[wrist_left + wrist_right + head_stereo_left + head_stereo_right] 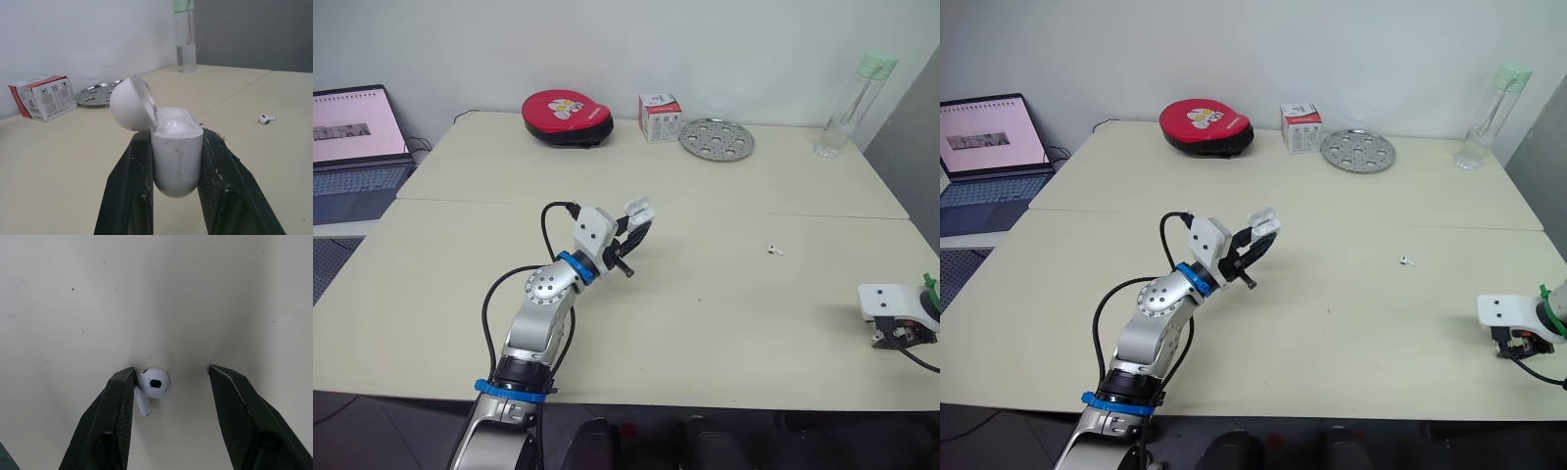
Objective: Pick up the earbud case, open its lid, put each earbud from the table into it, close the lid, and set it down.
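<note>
White earbud case (177,156) clamped upright between left gripper (176,139) fingers, lid (128,105) hinged open. Between spread right gripper (171,371) fingers, earbud (154,383) on the table (705,313), touching one finger. Seems mid-pickup; next calls for closing gently, then lifting. Well apart from both, second earbud (775,250).

table (705,313) | earbud (775,250) | red disc (567,116) | box (660,117) | perforated tray (716,138) | bottle (850,103)
</note>
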You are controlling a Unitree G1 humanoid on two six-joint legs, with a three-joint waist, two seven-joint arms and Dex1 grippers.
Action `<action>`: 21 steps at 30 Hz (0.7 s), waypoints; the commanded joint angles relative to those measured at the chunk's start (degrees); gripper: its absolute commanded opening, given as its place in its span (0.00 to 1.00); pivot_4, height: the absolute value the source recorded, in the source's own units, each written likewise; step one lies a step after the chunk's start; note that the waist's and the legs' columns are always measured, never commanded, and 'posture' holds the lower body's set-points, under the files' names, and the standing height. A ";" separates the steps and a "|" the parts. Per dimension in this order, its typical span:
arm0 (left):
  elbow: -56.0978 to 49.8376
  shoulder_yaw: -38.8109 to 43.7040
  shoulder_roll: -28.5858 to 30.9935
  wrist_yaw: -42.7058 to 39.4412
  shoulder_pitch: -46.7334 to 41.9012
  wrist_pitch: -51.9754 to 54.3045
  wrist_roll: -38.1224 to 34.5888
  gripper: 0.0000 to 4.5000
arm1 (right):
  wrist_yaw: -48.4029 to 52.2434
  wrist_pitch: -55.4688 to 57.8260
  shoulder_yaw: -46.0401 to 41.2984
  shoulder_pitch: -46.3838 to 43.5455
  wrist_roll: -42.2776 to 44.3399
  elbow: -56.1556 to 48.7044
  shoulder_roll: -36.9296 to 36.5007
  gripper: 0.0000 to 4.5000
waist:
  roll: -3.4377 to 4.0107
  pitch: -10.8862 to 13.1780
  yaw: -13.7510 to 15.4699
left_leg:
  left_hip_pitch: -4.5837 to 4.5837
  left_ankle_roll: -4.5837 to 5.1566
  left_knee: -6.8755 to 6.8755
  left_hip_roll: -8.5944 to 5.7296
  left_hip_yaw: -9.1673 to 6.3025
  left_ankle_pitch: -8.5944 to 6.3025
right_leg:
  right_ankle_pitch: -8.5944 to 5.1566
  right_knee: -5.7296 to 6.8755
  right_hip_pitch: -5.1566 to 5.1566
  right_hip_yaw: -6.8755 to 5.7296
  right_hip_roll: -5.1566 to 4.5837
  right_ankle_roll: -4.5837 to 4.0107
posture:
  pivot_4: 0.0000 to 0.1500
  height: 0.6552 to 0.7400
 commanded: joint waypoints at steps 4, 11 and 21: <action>-2.13 0.01 0.14 0.27 -0.50 -1.02 0.22 0.17 | 0.36 -0.93 1.16 1.23 -2.44 2.00 0.17 0.54 | 0.00 0.00 0.00 | 0.00 0.00 0.00 0.01 -0.01 0.00 | 0.00 0.01 0.00 -0.01 0.00 0.00 | 1.00 1.00; -1.51 0.24 -0.21 -0.08 -0.92 -1.83 -0.27 0.17 | 0.59 0.36 -0.37 1.56 -0.30 0.61 2.15 0.13 | -0.20 -0.13 -0.17 | 0.03 0.00 0.02 0.02 0.04 0.00 | 0.03 0.01 0.01 0.03 0.00 0.03 | 1.00 1.00; 0.26 0.33 -0.37 -0.89 -1.43 -2.76 -0.62 0.17 | 2.62 19.78 -7.78 -3.29 13.00 -14.61 12.81 0.09 | -0.37 -0.21 -1.96 | 0.13 -0.02 -0.05 0.20 0.06 0.01 | 0.07 0.09 0.00 0.06 0.12 -0.06 | 1.00 1.00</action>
